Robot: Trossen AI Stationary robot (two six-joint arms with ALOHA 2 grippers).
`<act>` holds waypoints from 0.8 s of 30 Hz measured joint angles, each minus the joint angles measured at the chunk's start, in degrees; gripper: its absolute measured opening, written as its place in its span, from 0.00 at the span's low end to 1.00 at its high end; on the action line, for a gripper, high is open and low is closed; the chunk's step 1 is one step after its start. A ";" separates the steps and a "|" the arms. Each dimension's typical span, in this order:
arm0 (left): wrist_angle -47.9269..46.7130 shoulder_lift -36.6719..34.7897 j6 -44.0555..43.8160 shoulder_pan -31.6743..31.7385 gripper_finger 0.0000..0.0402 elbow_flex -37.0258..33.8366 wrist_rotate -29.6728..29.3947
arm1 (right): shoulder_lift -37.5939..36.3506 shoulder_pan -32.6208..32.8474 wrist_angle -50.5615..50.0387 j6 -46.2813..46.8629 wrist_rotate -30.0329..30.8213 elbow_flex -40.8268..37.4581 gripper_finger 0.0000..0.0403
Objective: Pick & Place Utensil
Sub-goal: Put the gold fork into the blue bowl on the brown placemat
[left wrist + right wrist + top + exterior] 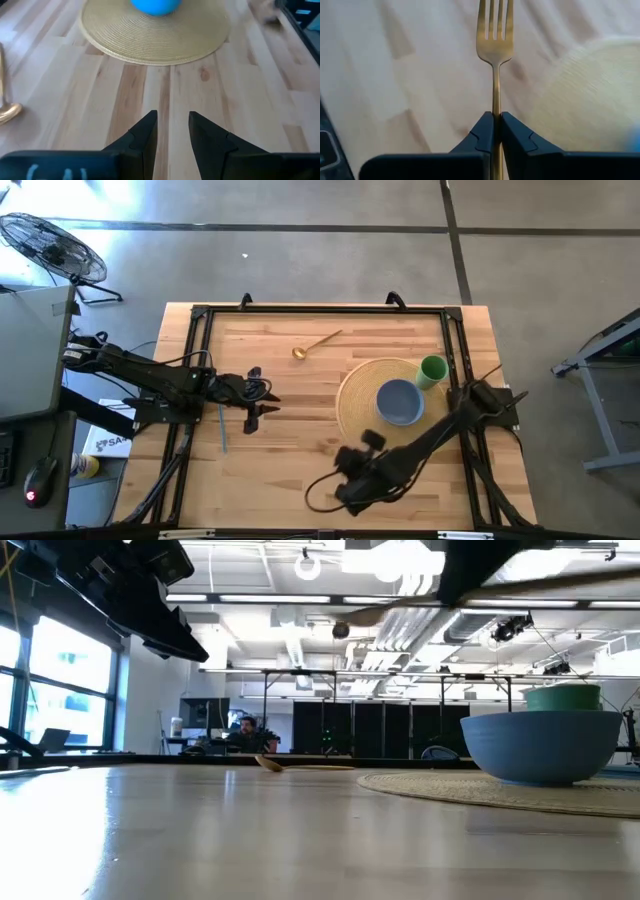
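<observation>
**Right pincer holds gold fork above the surface; left pincer waits released**

Right pincer [496, 125]: clenched on the handle of a gold fork [494, 45]. Handle runs straight out between the two fingers, tines pointing away from the wrist. Wood grain passes under the tines; the edge of the woven mat [590, 95] lies to one side of the fork. In the high view this pincer [368, 442] sits near the front of the surface, just off the mat's [355, 405] front-left rim; fork itself too small to make out there.

Left pincer [172, 127]: released, fingers a narrow gap apart, nothing between them, aimed across bare wood toward the mat. High view puts it [252, 405] at the left side of the surface [300, 450], well apart from the right pincer.

Other items:
- Blue bowl [400, 401] sits on the round mat, right of centre.
- Green cup [432, 370] stands at the mat's far-right edge, just beside the bowl.
- Gold spoon [315, 344] lies flat on the wood near the back, apart from the mat, bowl end toward the left arm.
- Low view: the spoon [270, 763] shows on the surface, the bowl [545, 745] with the cup [562, 697] behind it.
</observation>
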 joint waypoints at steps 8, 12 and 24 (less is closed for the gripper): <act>0.09 0.00 0.00 -0.02 0.27 0.00 2.70 | -7.68 -0.32 -23.92 17.97 -2.98 0.02 0.04; 0.09 0.00 -0.02 -0.02 0.27 0.00 2.73 | -10.12 -2.78 -25.86 17.28 -8.24 -1.91 0.04; -0.07 0.00 -1.29 -0.02 0.27 0.02 4.65 | -19.43 -11.63 -24.50 14.22 -21.86 -19.53 0.04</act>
